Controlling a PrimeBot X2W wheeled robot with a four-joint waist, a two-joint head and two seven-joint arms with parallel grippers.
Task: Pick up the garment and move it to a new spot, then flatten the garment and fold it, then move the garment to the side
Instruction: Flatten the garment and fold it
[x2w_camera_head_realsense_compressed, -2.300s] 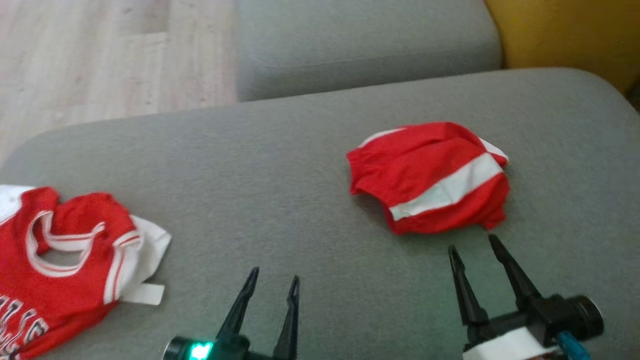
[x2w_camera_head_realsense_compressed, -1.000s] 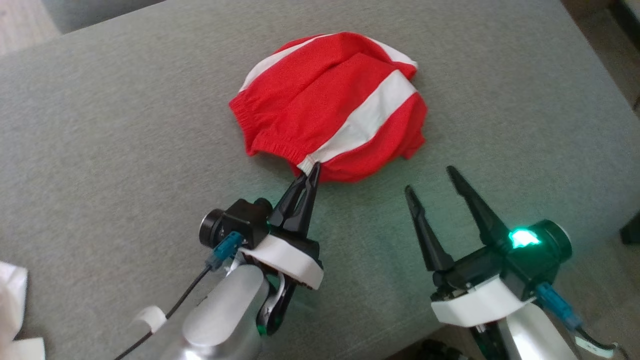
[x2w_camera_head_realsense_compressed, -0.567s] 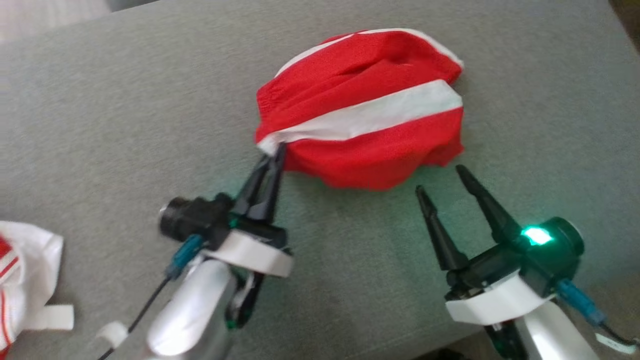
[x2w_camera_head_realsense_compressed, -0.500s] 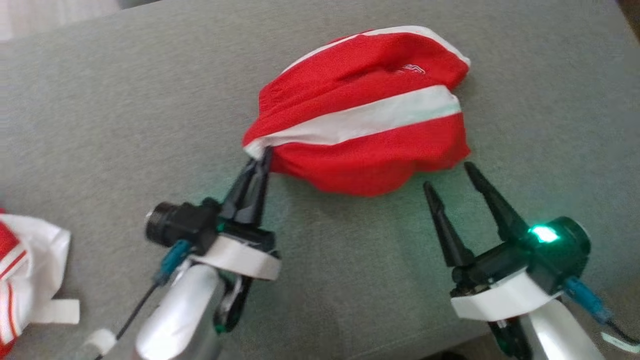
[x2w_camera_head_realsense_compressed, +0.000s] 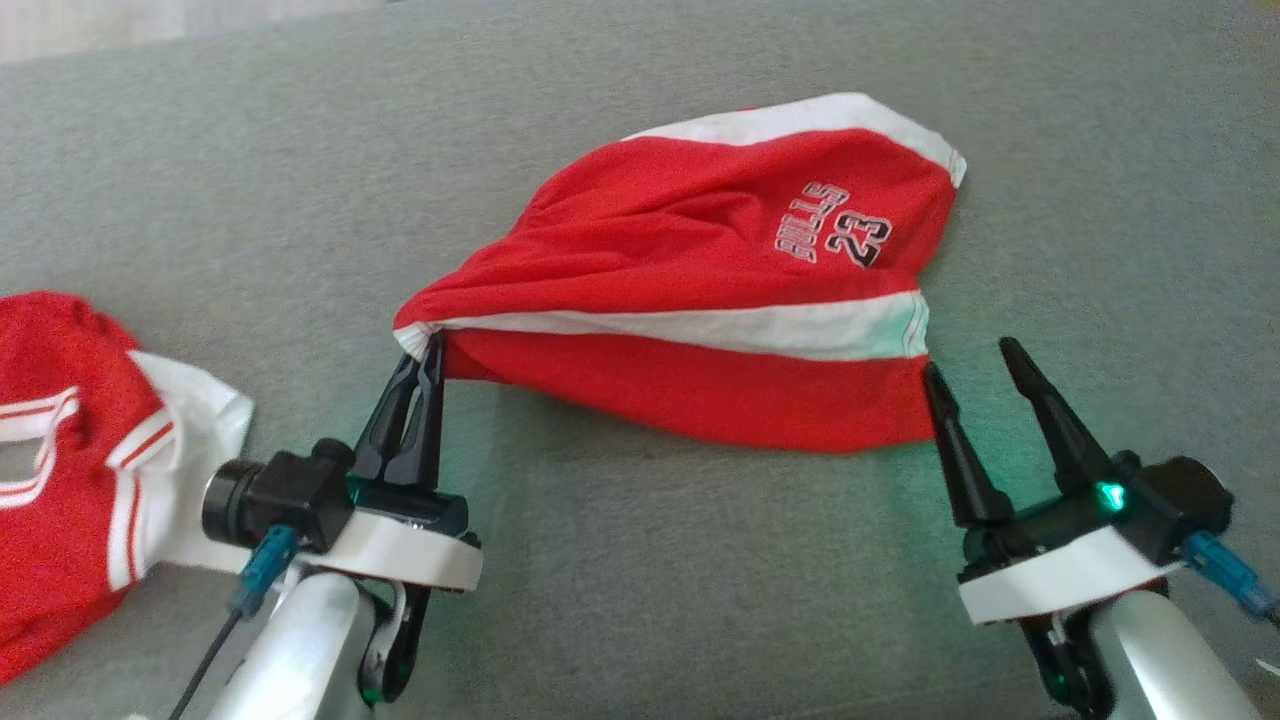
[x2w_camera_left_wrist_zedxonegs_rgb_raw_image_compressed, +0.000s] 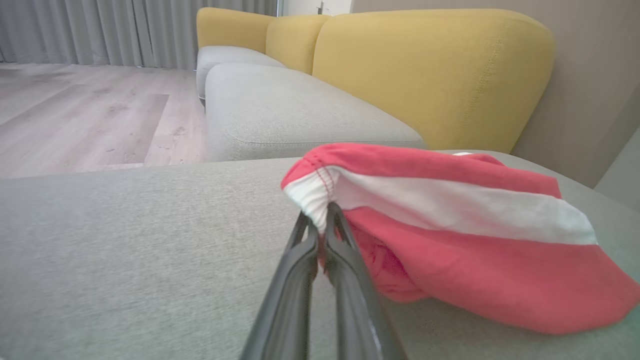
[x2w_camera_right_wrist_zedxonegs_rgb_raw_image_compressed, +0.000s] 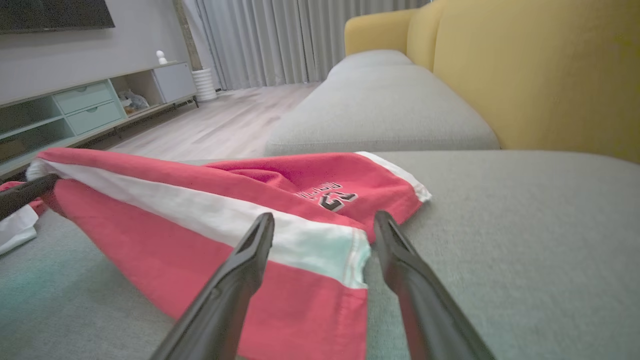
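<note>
Red garment (x2w_camera_head_realsense_compressed: 700, 300), white-striped and printed with a number, stretches across the middle of the head view on the grey cushion (x2w_camera_head_realsense_compressed: 250, 180). Its left corner is raised off the cushion while the rest drapes down onto it. That raised corner, the white end of the stripe at centre left, is pinched in the left gripper (x2w_camera_head_realsense_compressed: 431, 345), fingers pressed together on the hem. The left wrist view shows the cloth bunched at the tips.

At lower right the right gripper (x2w_camera_head_realsense_compressed: 967, 356) stands with its fingers spread, holding nothing, tips just beside the stripe's other end. In the right wrist view that hemmed corner sits between the two fingers. A second jersey (x2w_camera_head_realsense_compressed: 70, 430) lies at the left edge, well apart from the work.

The step in hand looks like securing a second hold before carrying the garment off. To do it well, the right gripper should slide forward until the hem is deep between its fingers, then close on every layer there. Both arms should then lift together with the stripe taut and level. Pulling with the left alone would likely drag and twist the cloth. The set-down spot should stay clear of the jersey.
</note>
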